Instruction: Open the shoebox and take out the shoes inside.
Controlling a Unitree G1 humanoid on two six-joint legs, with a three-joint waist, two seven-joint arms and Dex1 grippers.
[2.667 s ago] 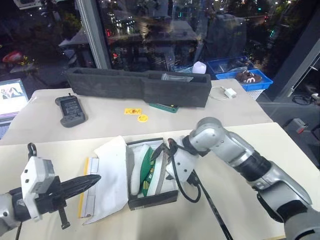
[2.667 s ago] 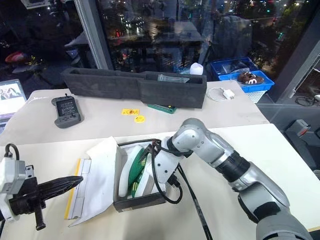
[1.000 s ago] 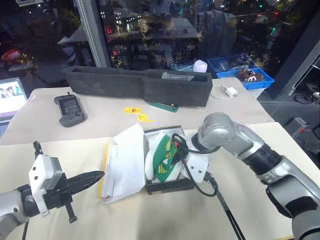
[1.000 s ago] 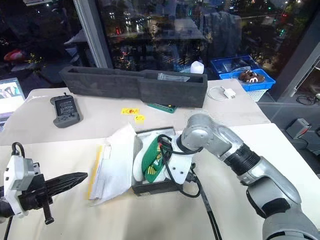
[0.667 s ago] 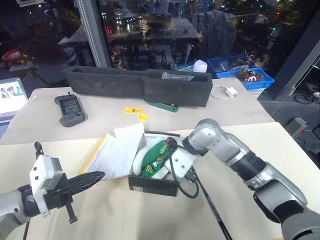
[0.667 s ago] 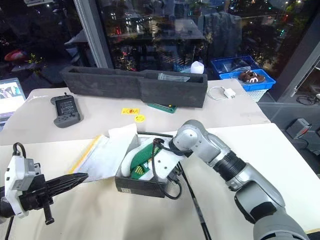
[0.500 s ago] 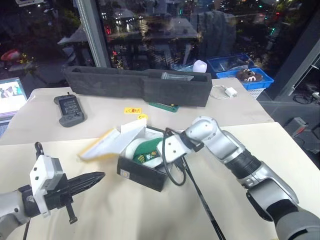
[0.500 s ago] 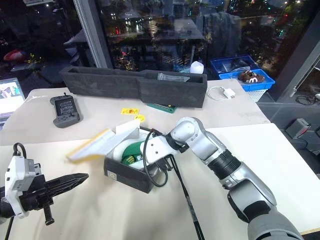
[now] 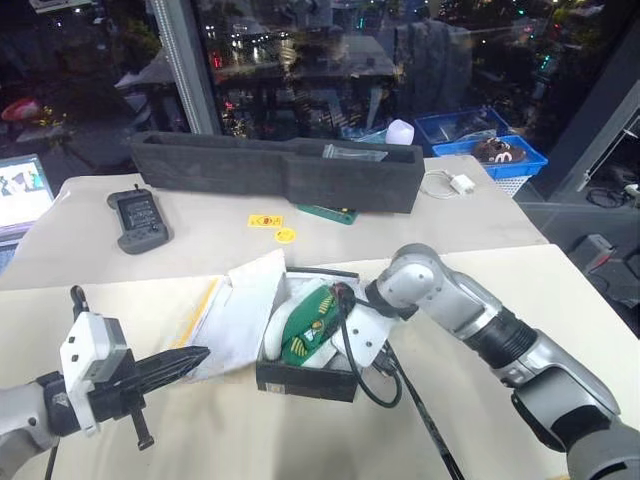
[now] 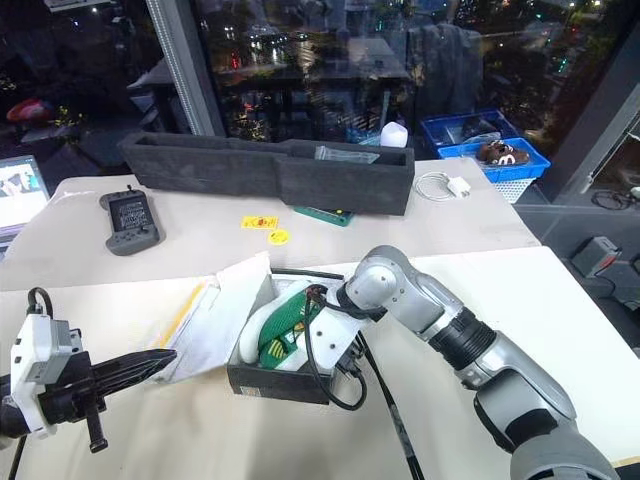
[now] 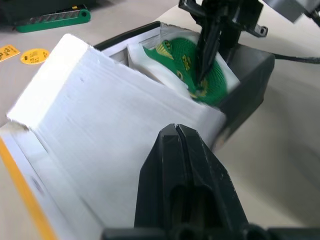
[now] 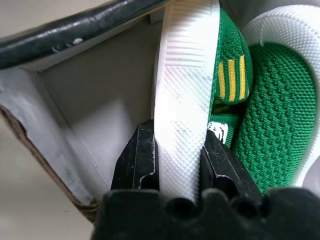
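The shoebox point(image 9: 305, 376) sits open on the near table, black sides up, its lid point(image 9: 238, 308) folded out to the left with the white inside showing and a yellow edge. Two green shoes point(image 9: 312, 324) with white soles stand on edge inside. My right gripper point(image 9: 341, 302) reaches down into the box and is shut on the white sole point(image 12: 182, 120) of one shoe; its black fingers point(image 12: 141, 161) press both sides of that sole. My left gripper point(image 9: 192, 356) hovers shut at the lower left, pointing at the lid, apart from it.
A long dark grey foam tray point(image 9: 280, 172) lies across the far table, with a handheld device point(image 9: 138, 218), yellow stickers point(image 9: 266, 222) and a white charger point(image 9: 461, 185) near it. A laptop point(image 9: 22, 196) is at far left, a blue basket point(image 9: 505, 156) at back right.
Half a second ago the shoebox was tipped and dragged left with its lid half raised; it now sits flat again with the lid lying open. The left gripper has stayed put.
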